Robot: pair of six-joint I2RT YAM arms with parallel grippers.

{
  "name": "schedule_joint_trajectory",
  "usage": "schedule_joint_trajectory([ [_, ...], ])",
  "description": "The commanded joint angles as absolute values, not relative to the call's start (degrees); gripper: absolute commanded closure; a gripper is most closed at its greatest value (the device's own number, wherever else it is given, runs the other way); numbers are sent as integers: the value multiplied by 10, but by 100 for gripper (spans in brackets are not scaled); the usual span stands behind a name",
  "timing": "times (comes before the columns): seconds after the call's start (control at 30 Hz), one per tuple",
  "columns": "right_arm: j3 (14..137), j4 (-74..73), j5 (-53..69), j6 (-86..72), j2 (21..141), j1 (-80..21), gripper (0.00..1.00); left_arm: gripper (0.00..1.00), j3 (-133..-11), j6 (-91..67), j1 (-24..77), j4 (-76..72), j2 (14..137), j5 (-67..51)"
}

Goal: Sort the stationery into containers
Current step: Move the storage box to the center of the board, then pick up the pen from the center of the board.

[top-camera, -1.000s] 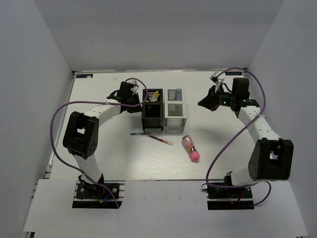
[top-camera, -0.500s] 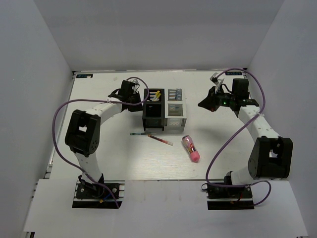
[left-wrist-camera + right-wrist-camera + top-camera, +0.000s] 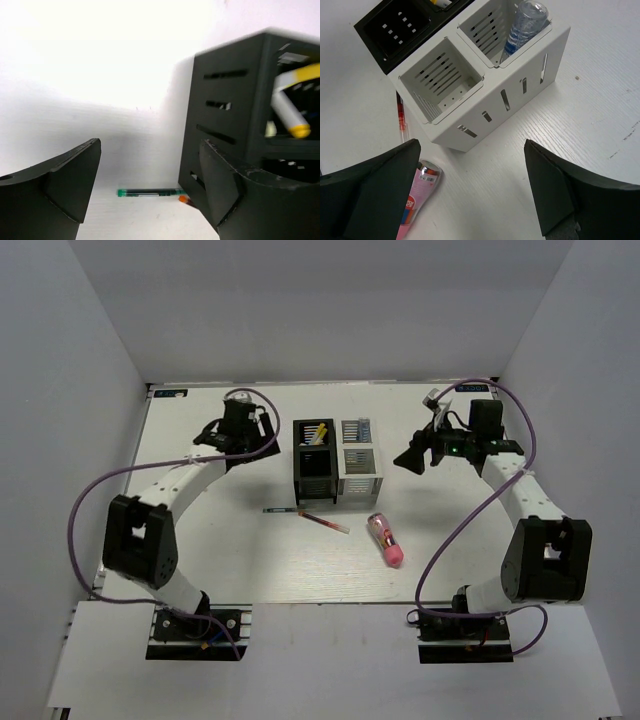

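Red pen (image 3: 400, 116) partly behind white bin (image 3: 555, 50)

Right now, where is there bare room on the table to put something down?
Bare: the strip of table between the pink tube and the near edge, and the far strip behind the bins. Crowded: right in front of the bins, where the dark pen, red pen and pink tube lie.
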State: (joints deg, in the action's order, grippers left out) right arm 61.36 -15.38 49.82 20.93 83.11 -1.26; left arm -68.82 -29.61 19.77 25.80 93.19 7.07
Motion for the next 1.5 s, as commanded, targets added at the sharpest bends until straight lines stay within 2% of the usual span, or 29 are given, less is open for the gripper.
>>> schedule_joint_trajectory([
  [0.0, 627, -161, 502, 229, 805, -11, 10, 10, -684, -299, 188, 274, 867, 122],
  [0.3, 629, -187, 494, 279, 774, -13, 10, 12, -657, -272, 188, 279, 809, 102],
  [0.4, 657, -241, 555, 336, 777, -14, 10, 38, -624, -250, 188, 249, 776, 56],
  [0.43, 665, -292, 573, 405, 774, -13, 10, 61, -614, -242, 188, 241, 764, 29],
  [0.47, 665, -305, 613, 427, 765, -21, 10, 72, -596, -222, 188, 234, 735, 15],
  [0.5, 665, -313, 622, 442, 759, -21, 16, 78, -588, -209, 188, 227, 718, 1],
  [0.57, 676, -367, 628, 511, 732, -54, 37, 87, -562, -170, 188, 215, 681, -33],
  [0.6, 682, -376, 625, 518, 728, -68, 52, 88, -550, -160, 188, 207, 661, -40],
  [0.63, 678, -400, 624, 546, 712, -109, 75, 88, -539, -151, 188, 201, 617, -49],
  [0.67, 671, -395, 617, 553, 706, -130, 100, 83, -515, -139, 188, 193, 595, -49],
  [0.7, 650, -381, 607, 557, 699, -143, 100, 76, -504, -139, 188, 193, 574, -49],
  [0.73, 625, -378, 606, 567, 680, -190, 100, 64, -495, -133, 188, 193, 556, -41],
  [0.77, 608, -340, 588, 547, 676, -205, 98, 38, -480, -133, 188, 193, 525, -40],
  [0.8, 571, -310, 564, 543, 671, -220, 88, 26, -475, -133, 188, 193, 514, -33],
  [0.87, 542, -255, 501, 517, 678, -284, 73, 13, -469, -133, 188, 213, 507, -19],
  [1.03, 527, -167, 329, 407, 771, -404, 55, 11, -468, -133, 188, 250, 507, 6],
  [1.07, 543, -141, 269, 390, 815, -436, 46, 11, -468, -133, 188, 256, 502, 6],
  [1.1, 549, -135, 251, 382, 829, -447, 44, 11, -468, -127, 188, 256, 502, 11],
  [1.3, 577, -59, 154, 307, 910, -486, 44, 11, -457, -122, 188, 256, 475, 5],
  [1.47, 609, -59, 106, 287, 954, -495, 46, 11, -457, -122, 188, 256, 482, -8],
])
